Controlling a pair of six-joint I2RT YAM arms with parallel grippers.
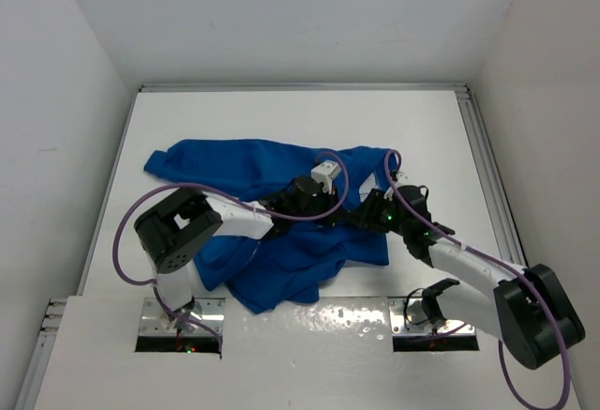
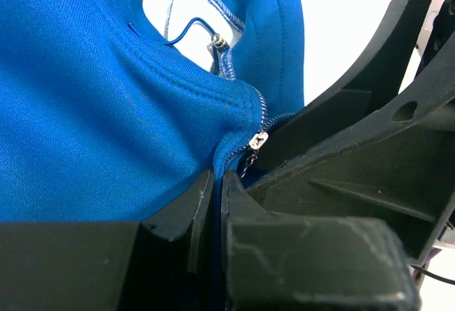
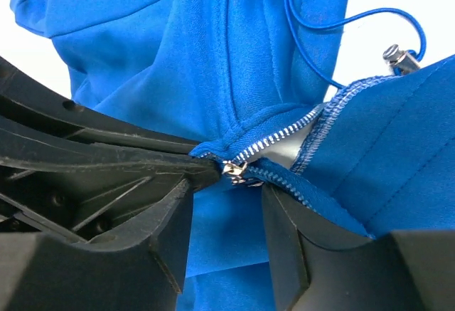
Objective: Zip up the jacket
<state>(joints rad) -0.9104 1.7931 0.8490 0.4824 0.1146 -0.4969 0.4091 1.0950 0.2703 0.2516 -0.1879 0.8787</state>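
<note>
The bright blue jacket (image 1: 253, 171) lies crumpled in the middle of the table. My left gripper (image 1: 336, 209) is shut on a fold of its fabric (image 2: 217, 161) just beside the zipper. The small metal zipper pull (image 2: 257, 140) sits right at those fingertips; it also shows in the right wrist view (image 3: 238, 170). My right gripper (image 3: 227, 186) is open, its two fingers (image 3: 284, 218) on either side of the pull, not closed on it. The zipper teeth (image 3: 288, 129) part above the pull, showing the white table. Both grippers meet tip to tip in the top view (image 1: 361, 213).
A blue drawcord with a metal toggle (image 3: 402, 58) hangs near the open zipper. The table (image 1: 281, 110) is white, with walls on three sides and a metal rail (image 1: 483, 166) along the right edge. Purple cables (image 1: 127, 232) loop off both arms.
</note>
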